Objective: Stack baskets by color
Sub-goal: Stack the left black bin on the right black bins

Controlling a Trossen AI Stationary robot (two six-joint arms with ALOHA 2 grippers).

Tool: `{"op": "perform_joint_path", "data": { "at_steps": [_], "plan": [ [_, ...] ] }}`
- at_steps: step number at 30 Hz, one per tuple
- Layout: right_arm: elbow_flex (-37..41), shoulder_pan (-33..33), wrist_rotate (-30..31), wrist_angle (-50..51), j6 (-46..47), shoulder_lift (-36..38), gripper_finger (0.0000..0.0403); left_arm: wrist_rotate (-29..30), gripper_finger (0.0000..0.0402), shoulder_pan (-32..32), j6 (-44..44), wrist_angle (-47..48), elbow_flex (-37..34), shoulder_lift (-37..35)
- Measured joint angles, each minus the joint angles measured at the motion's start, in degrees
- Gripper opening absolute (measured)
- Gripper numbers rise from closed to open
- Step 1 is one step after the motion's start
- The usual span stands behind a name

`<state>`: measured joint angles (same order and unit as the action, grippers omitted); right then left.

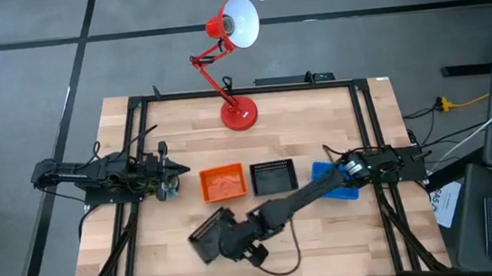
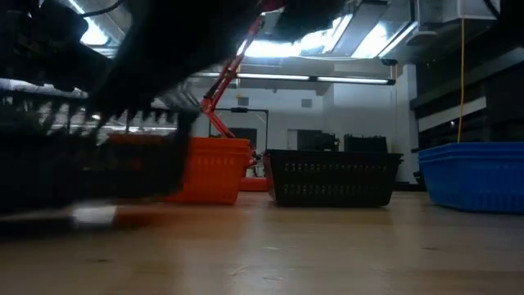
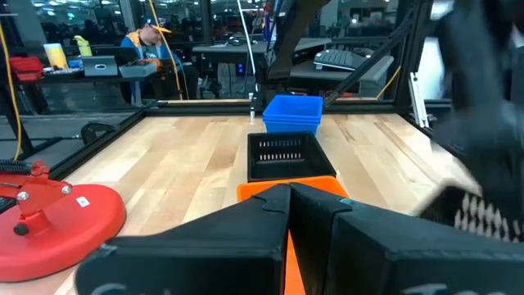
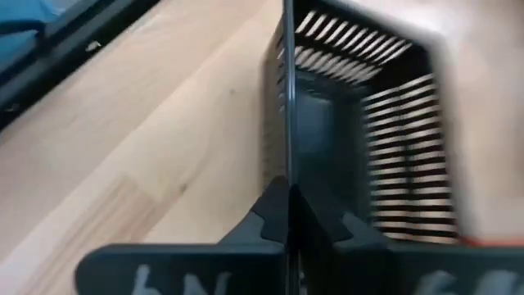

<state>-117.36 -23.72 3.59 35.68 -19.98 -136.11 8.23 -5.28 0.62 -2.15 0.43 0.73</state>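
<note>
Three baskets stand in a row mid-table: orange point(image 1: 223, 182), black point(image 1: 273, 177) and blue point(image 1: 336, 182), the blue partly under my right arm. Another black basket point(image 1: 206, 237) sits near the front edge, turned askew, with my right gripper point(image 1: 226, 236) shut on it. The low view shows this basket point(image 2: 82, 164) large and blurred at the left; whether it is off the table I cannot tell. At the table's left edge my left gripper point(image 1: 169, 171) rests shut and level, holding nothing. My right gripper pinches one thin side wall point(image 4: 286, 123) of the black basket at its rim, one finger point(image 4: 270, 217) outside and the other inside the hollow. The fingers slant down from the table's right side, in line with the wall.
A red desk lamp point(image 1: 236, 112) stands on its round base at the far middle of the table. A black frame rail point(image 1: 368, 135) runs along the table's sides. Bare wood lies at the near right and in front of the row of baskets.
</note>
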Motion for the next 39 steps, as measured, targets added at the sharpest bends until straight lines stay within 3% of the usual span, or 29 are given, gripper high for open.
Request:
{"op": "perform_joint_path", "data": {
  "at_steps": [13,20,27,32,39],
  "plan": [
    [-0.1,-8.9,34.6,32.6,25.2,18.9,0.0003,0.0,0.0001,0.0,0.0,0.0,0.0,0.0],
    [0.9,-9.0,42.2,53.6,44.1,20.9,0.0003,0.0,0.0001,0.0,0.0,0.0,0.0,0.0],
    [11.8,-5.8,42.2,54.2,46.9,21.7,0.0003,0.0,0.0001,0.0,0.0,0.0,0.0,0.0],
    [22.7,-2.2,39.1,53.4,52.4,33.7,0.0003,0.0,0.0001,0.0,-0.3,0.0,0.0,0.0],
    [42.2,-0.7,39.8,26.1,47.0,52.0,0.0002,0.0,0.0001,0.0,-0.1,0.0,0.0,0.0]
  ]
}}
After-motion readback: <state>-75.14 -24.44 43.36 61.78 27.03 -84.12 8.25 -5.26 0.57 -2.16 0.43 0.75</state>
